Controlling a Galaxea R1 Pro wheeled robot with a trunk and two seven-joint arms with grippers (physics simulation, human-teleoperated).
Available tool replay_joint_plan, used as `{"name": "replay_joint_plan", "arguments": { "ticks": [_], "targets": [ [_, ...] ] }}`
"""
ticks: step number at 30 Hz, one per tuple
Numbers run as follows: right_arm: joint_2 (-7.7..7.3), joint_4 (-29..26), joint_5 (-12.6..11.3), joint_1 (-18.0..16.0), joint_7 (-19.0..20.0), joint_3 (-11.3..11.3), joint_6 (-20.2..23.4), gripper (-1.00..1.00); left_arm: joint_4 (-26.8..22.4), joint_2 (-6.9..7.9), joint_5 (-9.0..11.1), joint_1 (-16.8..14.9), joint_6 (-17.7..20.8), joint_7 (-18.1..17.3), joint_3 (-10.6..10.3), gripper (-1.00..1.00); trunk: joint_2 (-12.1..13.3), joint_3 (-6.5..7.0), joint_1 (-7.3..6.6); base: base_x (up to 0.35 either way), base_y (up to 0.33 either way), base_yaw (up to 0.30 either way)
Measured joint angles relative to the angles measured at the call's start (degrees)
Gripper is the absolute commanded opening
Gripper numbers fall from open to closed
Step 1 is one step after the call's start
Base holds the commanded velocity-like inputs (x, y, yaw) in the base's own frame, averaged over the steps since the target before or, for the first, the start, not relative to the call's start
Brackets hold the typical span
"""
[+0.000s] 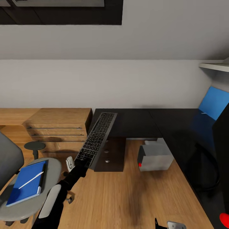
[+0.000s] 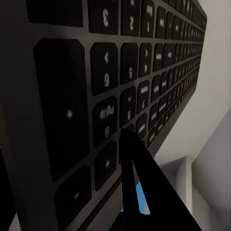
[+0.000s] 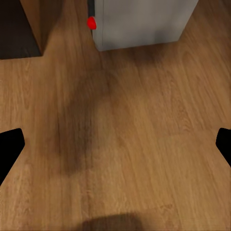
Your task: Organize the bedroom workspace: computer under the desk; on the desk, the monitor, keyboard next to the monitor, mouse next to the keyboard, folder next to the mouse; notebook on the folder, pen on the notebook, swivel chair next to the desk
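Head view shows our left gripper clamped on the near end of the keyboard, which we hold tilted in the air with its far end over the near-left corner of the black worktop. From the left wrist view, the keyboard's black keys run away from us and one dark finger lies against its edge. Our right gripper hangs wide open over the wooden floor with nothing in it, its two fingertips at the picture's edges. We see the grey computer with its red dot standing on the floor under the worktop, beside the black drawer unit; the right wrist view shows the computer too. On the seat of the swivel chair at our left lies the blue folder with the white pen across it, and a thin dark edge along its right side may be the notebook, though we cannot tell. A black screen edge stands on the worktop at far right. A light wooden drawer chest stands against the wall.
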Motion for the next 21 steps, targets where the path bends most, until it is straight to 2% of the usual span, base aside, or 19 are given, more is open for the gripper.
{"name": "replay_joint_plan", "arguments": {
  "ticks": [6,21],
  "targets": [
    [0.71,0.02,0.01,0.00,1.87,-0.03,0.26,1.00,0.37,-2.12,0.15,-0.13,-0.60,0.65,-0.09,-1.00,0.00,0.00,0.00,0.000,0.000,0.000],
    [0.70,0.03,0.00,0.00,3.11,0.02,0.33,1.00,0.47,-2.23,0.10,-0.14,-0.35,0.60,0.16,-1.00,0.00,0.00,0.00,0.000,0.000,0.000]
  ]
}}
